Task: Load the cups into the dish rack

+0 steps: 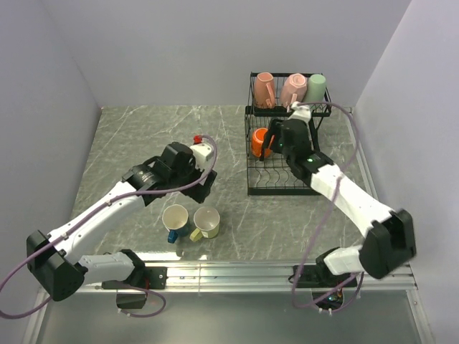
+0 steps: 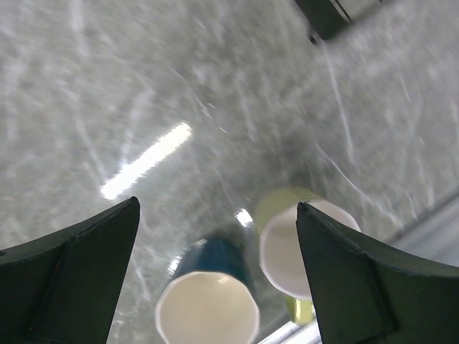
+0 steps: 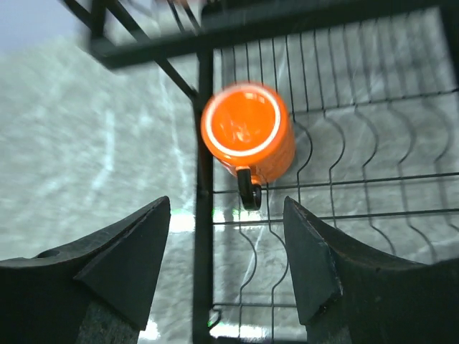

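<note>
**Four mugs sitting in the rack, two waiting on the table**

The grey marbled table (image 1: 129,143) is carrying everything. The black wire dish rack (image 1: 249,161) is standing at its far right, its long side running away from the arms and its upper basket (image 1: 252,92) sitting at the far end. The right arm (image 1: 351,201) is reaching over the rack and covering much of the lower shelf (image 1: 280,189).

The left arm (image 1: 100,215) is stretching toward the table's middle. The left gripper (image 2: 215,208) is hanging above two mugs with its jaws spread wide and nothing between them. From overhead its fingers are showing beyond the wrist.

The right gripper (image 3: 226,204) is hovering over the shelf's left edge, jaws parted and holding nothing.

One pink mug (image 1: 264,87), a second pink mug (image 1: 291,90) and the pale green mug (image 1: 316,86) are standing on end in a row in the basket. Which end is facing up is hard to make out.

The orange mug (image 3: 247,129) is sitting upside down on the lower shelf beside the corner post, base up and handle pointing back at the fingers. The wrist view is blurring it.

The blue mug (image 2: 208,308) and the yellow mug (image 2: 301,244) are standing upright near the table's front edge, mouths up, just beside each other. The wrist frame is cutting off the blue one's rim, and a finger is hiding part of the yellow one.
</note>
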`<state>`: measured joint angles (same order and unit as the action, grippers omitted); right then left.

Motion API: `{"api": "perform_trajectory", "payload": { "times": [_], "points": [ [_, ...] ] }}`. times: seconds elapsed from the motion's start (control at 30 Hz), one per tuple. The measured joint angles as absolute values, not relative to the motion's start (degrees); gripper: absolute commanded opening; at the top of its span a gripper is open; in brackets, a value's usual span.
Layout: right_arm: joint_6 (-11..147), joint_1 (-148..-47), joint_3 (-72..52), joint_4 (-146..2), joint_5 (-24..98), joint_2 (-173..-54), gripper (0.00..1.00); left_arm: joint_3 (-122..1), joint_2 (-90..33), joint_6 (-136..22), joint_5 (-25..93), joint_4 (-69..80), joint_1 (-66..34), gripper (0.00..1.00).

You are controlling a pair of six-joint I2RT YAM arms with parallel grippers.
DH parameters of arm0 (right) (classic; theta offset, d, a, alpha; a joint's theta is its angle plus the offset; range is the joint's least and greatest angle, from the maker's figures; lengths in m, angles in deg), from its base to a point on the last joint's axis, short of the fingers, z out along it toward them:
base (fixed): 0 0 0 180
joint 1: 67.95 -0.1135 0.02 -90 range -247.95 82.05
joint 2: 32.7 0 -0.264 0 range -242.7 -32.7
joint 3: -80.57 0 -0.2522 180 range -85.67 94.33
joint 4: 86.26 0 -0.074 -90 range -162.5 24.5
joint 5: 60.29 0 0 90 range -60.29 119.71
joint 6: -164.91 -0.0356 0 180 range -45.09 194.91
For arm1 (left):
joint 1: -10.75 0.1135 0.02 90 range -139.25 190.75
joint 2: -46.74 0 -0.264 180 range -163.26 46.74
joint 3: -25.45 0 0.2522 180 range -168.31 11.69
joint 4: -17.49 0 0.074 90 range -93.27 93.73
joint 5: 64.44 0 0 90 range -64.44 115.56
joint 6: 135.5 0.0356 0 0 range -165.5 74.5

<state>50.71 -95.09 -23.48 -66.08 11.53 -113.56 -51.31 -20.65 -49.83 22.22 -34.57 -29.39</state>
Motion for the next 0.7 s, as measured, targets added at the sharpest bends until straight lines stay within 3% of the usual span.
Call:
{"api": "perform_trajectory", "payload": {
  "times": [0.33, 0.7],
  "points": [
    [49.1, -95.1, -28.2, -57.5, 10.7, -94.3, 0.72, -50.0, -25.1, -51.3, 33.7, -41.5, -29.6, 0.92],
    [47.8, -95.1, -34.5, -49.6, 9.8, -85.3, 0.72, -48.8, -25.0, -51.7, 32.8, -42.4, -31.7, 0.84]
  ]
}}
